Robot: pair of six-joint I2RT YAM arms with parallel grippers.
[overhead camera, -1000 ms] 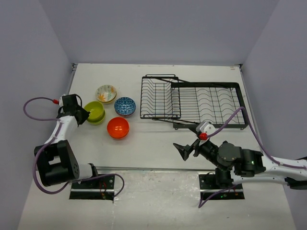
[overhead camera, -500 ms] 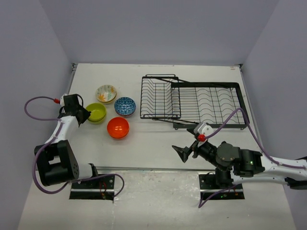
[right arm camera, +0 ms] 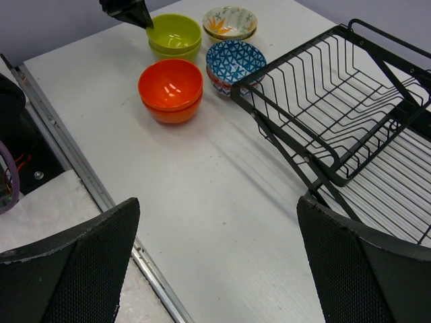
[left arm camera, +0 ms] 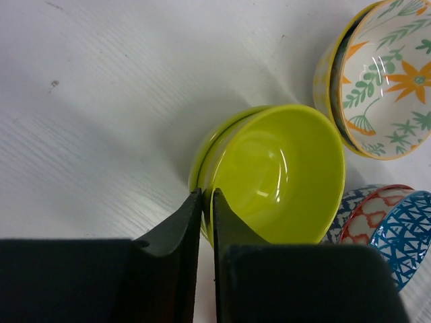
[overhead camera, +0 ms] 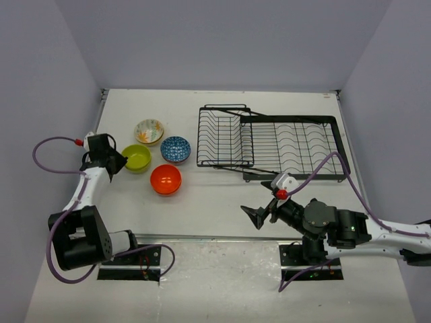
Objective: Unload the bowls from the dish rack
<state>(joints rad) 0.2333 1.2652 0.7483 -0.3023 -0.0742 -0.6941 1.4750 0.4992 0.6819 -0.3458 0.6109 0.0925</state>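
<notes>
The bowls stand in small stacks on the counter [overhead camera: 215, 195], clustered left of the black wire dish rack [overhead camera: 269, 141] and apart from it. The lime green bowl [left arm camera: 276, 175] is nested upright in a second green one at the left of the cluster. Beyond it stands the floral bowl [left arm camera: 390, 74], with orange flowers and green leaves inside. To the right, the blue-patterned bowl [overhead camera: 175, 149] rests in a pinkish-patterned bowl [left arm camera: 367, 215]. Nearest the arms, the orange bowl [overhead camera: 166, 180] sits on another orange one.

The left gripper [left arm camera: 205, 196] has its fingers closed to a thin slit across the lime green bowl's near rim, one outside the wall and one inside. The right gripper [overhead camera: 258, 214] hovers above the counter in front of the rack. Its fingers [right arm camera: 74, 269] are spread wide with nothing between them.
</notes>
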